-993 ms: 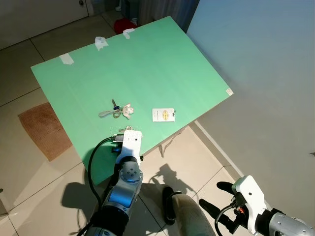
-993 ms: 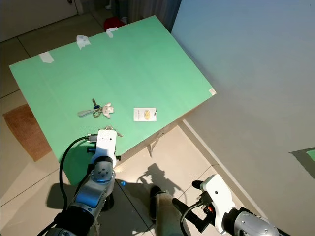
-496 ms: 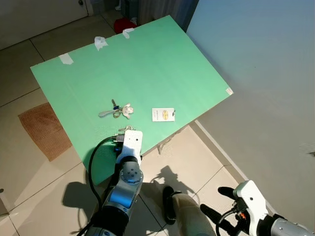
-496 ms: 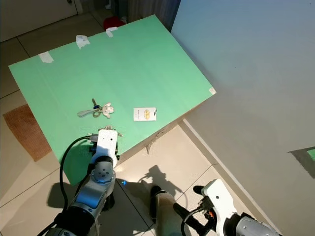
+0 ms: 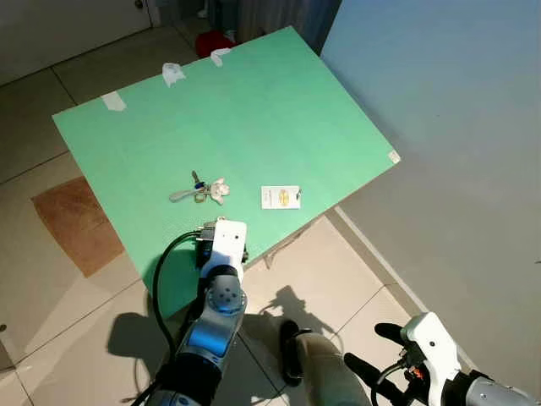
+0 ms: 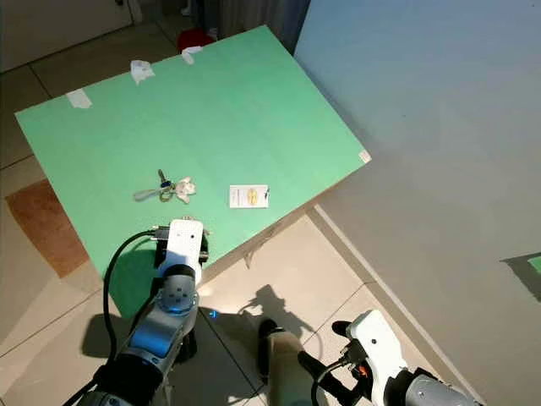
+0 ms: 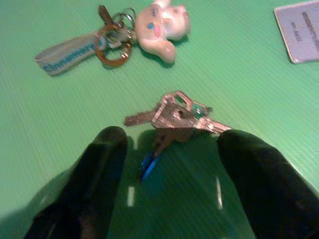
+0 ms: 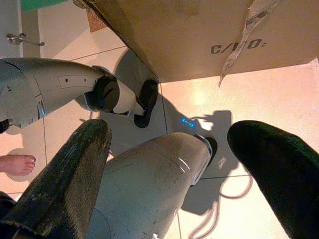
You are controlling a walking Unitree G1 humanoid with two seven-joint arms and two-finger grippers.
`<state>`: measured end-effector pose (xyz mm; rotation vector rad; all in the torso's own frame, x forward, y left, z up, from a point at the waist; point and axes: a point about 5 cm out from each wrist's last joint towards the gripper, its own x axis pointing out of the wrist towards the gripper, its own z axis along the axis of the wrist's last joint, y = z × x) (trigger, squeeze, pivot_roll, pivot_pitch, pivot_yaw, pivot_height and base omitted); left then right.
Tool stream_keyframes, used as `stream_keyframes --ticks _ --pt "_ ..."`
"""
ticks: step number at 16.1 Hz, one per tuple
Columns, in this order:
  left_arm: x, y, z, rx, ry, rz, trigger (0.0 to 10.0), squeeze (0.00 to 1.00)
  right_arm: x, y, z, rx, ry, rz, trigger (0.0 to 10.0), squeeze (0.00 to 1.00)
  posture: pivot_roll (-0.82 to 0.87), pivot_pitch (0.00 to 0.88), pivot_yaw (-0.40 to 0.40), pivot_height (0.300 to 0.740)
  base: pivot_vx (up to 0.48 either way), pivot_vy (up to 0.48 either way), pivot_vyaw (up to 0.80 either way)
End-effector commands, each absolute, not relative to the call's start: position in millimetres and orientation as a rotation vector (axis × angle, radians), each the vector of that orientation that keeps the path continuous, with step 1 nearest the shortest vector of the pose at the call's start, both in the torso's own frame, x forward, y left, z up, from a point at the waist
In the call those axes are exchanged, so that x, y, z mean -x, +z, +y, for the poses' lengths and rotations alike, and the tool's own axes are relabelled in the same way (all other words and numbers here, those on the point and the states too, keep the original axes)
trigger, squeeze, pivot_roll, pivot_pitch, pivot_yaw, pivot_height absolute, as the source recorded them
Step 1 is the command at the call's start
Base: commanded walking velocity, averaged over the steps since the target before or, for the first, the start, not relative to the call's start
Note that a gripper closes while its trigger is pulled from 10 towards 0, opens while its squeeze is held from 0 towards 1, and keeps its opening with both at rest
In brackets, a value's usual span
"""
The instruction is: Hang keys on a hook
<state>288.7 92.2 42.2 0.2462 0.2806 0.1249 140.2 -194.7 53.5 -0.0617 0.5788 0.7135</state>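
Desk (image 5: 279,110), a green board tilted across the tiled floor (image 5: 34,110), sits where it did a second ago; the left arm has pushed slightly further up over its near edge, while the right arm has barely moved. Nothing here serves as a container; things lie loose on the green surface. A white card (image 5: 281,197) rests near the front edge, and just beside it lies a keyring (image 5: 201,189) with a white plush charm and a pale strap. Nearer the edge, a bunch of silver keys (image 7: 174,115) lies flat, apart from the keyring. The left end effector (image 7: 172,164) is spread wide and grips nothing, its two fingers (image 7: 107,159) straddling the keys just short of them. The right end effector (image 8: 164,164) hangs low with fingers splayed, released, over the floor.
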Motion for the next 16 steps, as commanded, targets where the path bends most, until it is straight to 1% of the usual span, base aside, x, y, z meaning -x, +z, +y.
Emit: stream_keyframes --ticks 1,6,16 --pt "-280.2 31.1 78.8 -0.218 0.064 0.328 10.0 0.00 -132.2 50.5 -200.6 0.068 0.698 0.615 10.0 0.00 -0.39 0.391 -0.152 0.736 0.000 0.000 0.00" --pt "-286.7 30.0 88.2 -0.236 0.072 0.327 10.0 0.00 -128.3 51.0 -201.1 0.066 0.692 0.621 10.0 0.00 -0.39 0.400 -0.149 0.736 0.000 0.000 0.00" --pt "-296.6 32.5 97.9 -0.243 0.078 0.313 10.0 0.00 -119.5 51.5 -203.5 0.060 0.677 0.637 10.0 0.00 -0.41 0.420 -0.149 0.736 0.000 0.000 0.00"
